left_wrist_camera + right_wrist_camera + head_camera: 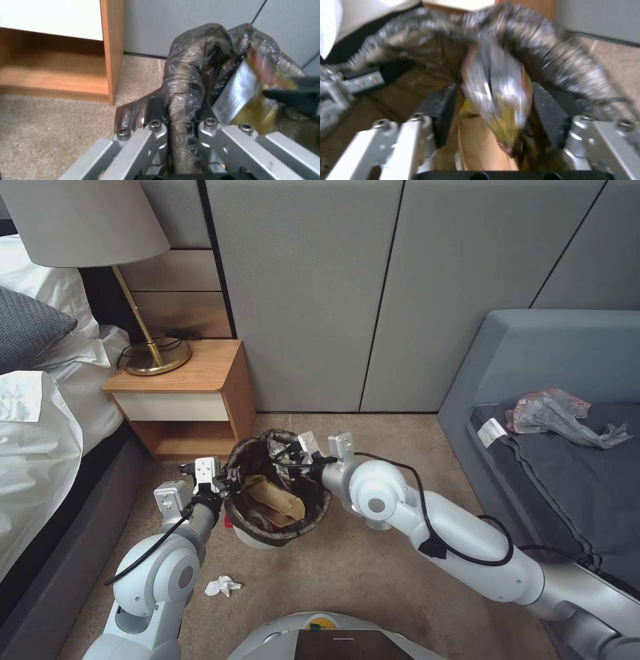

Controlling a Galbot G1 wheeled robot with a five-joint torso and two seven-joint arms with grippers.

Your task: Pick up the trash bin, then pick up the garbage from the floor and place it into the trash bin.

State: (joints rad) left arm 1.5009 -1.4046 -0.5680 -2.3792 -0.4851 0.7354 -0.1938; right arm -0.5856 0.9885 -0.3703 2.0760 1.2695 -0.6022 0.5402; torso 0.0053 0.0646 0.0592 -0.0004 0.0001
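The left gripper is pinching the bagged rim of the trash bin, holding it upright, mouth up, beside the nightstand. The right gripper is hovering over the bin, fingers spread wide around a silver-yellow wrapper hanging lengthwise downward between them.

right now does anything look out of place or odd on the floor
Yes: one white tissue wad lies on the carpet by the left arm, outside the trash bin. The left gripper grips the bin's lined rim; the right gripper is open over a wrapper.
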